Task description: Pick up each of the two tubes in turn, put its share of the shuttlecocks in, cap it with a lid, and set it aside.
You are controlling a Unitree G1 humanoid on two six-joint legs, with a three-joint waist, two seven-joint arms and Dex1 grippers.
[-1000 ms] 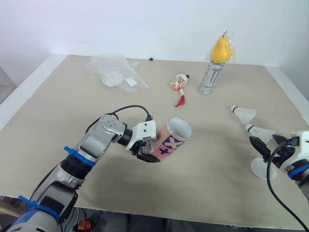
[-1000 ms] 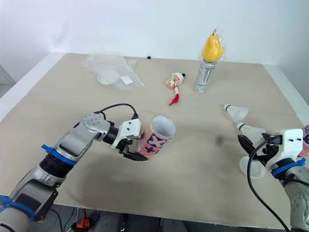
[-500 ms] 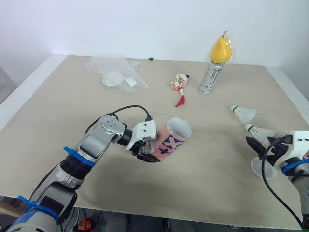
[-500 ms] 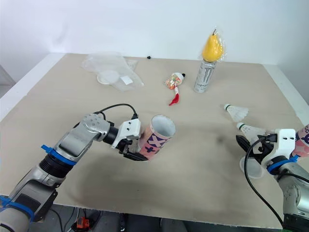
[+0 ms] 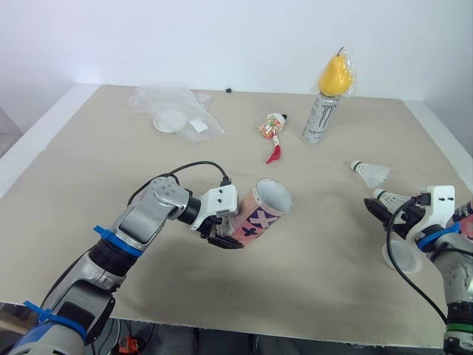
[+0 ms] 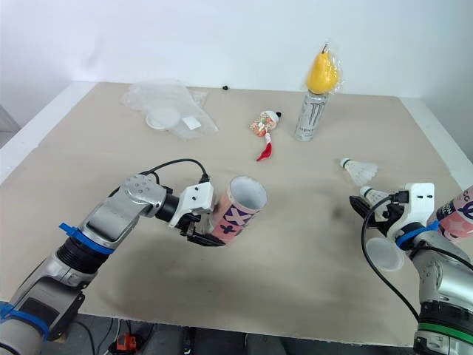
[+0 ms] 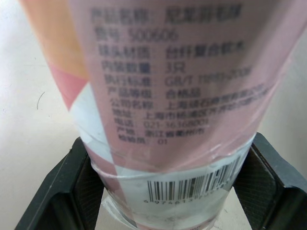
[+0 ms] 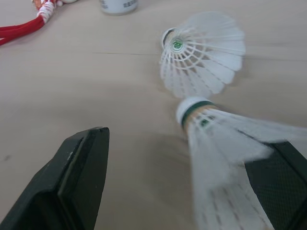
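My left gripper [image 5: 223,231] is shut on the base of a pink patterned tube [image 5: 263,211]. The tube is held tilted off the table, its open white mouth facing up and to the right. In the left wrist view both fingers [image 7: 62,184] press the tube's barcode end [image 7: 177,96]. At the right, my right gripper [image 5: 378,211] is open, and a white shuttlecock [image 8: 216,143] lies between its fingers on the table. A second shuttlecock [image 5: 372,172] lies just beyond. A translucent lid [image 5: 403,257] sits under the right wrist. Another pink tube [image 6: 458,222] shows at the right edge.
A Monster can [image 5: 318,120] with a yellow pear [image 5: 334,74] on top stands at the back. A red-and-white trinket [image 5: 273,132] lies left of it. A clear plastic bag [image 5: 176,109] holding a white lid [image 5: 169,122] rests at the back left.
My right gripper has moved forward from above the translucent lid and now straddles the nearer shuttlecock. The left gripper and its tube have stayed put.
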